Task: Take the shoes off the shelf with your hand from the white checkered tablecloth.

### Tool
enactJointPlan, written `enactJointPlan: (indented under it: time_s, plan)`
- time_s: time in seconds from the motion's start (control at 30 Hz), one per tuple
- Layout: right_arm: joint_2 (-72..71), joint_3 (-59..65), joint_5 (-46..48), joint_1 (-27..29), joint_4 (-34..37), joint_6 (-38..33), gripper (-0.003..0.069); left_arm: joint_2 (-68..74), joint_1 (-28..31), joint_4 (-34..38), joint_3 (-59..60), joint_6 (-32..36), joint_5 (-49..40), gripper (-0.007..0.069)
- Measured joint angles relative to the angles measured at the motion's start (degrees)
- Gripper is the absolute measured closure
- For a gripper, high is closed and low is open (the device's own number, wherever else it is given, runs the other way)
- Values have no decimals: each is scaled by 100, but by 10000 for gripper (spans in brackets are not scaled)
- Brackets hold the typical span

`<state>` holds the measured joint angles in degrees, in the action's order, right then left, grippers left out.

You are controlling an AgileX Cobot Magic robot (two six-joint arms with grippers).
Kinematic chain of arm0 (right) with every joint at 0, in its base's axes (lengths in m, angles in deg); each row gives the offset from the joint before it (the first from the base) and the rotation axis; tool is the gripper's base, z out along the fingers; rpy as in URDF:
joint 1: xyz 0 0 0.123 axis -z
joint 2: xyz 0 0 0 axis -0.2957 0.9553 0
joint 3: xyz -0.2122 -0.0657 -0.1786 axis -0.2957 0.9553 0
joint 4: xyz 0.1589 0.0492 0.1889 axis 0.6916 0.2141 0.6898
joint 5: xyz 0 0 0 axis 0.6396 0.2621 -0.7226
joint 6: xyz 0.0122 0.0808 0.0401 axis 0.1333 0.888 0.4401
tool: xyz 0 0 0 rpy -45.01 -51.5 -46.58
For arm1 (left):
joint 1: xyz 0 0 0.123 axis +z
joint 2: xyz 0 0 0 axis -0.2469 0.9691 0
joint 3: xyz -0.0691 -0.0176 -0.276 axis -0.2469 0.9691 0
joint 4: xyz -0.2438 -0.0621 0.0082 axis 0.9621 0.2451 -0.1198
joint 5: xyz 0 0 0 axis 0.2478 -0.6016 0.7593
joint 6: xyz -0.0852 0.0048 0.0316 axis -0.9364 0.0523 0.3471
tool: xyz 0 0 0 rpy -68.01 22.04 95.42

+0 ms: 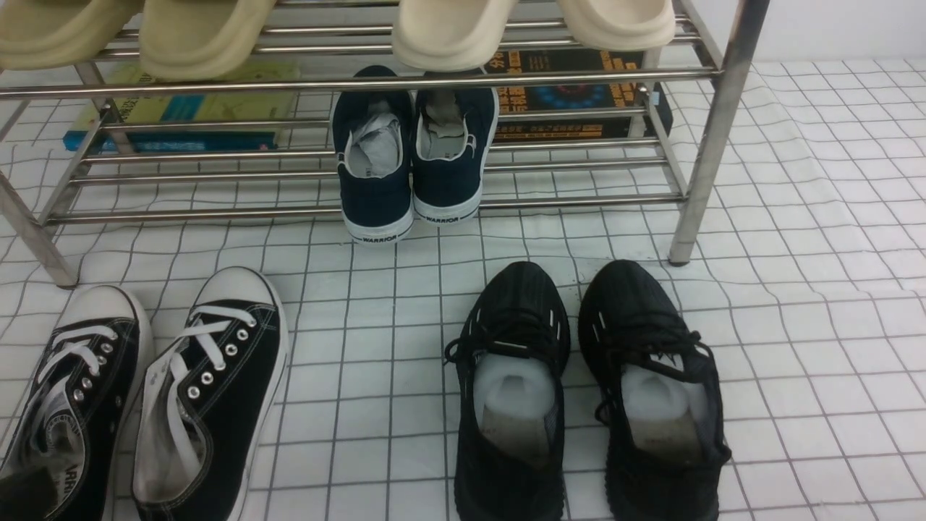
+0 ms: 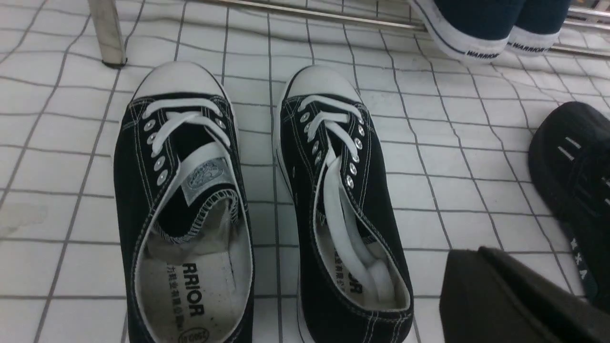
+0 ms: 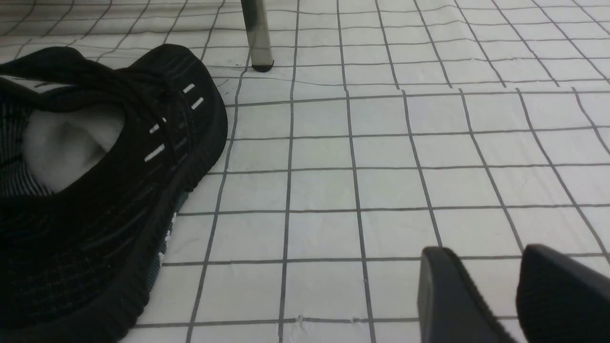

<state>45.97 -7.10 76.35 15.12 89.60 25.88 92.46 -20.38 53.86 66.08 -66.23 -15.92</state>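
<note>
The shoes, a pair of black canvas sneakers with white laces (image 1: 210, 383) (image 2: 343, 200), stand side by side on the white checkered tablecloth (image 1: 796, 289) in front of the shelf's left leg, toes toward the shelf (image 1: 405, 79). In the left wrist view my left gripper (image 2: 480, 250) is shut on nothing, just beside the heel of one sneaker and apart from it. My right gripper (image 3: 481, 255) is open over bare cloth with nothing between its fingers. Neither gripper shows clearly in the front view.
A navy WARRIOR pair (image 1: 412, 159) sits on the shelf's lower tier, heels outward. Beige slippers (image 1: 202, 36) lie on the top tier. Black knit running shoes (image 1: 586, 391) (image 3: 105, 181) stand on the cloth at the right. Flat boxes (image 1: 579, 94) lie behind the shelf.
</note>
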Motion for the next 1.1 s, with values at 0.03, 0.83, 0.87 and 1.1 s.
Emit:
enactJointPlan:
  time_s: [0.03, 0.83, 0.87, 1.1]
  plan:
    - [0, 0, 0, 0, 0, 0, 420, 0, 0, -4, 28, 0, 7, 617]
    - [0, 0, 0, 0, 0, 0, 420, -722, 150, -648, 1472, -5, 1394, 592]
    - [0, 0, 0, 0, 0, 0, 420, -749, 150, -648, 1510, -5, 1394, 592]
    - [0, 0, 0, 0, 0, 0, 420, -983, 168, -643, 2024, -5, 1649, 584]
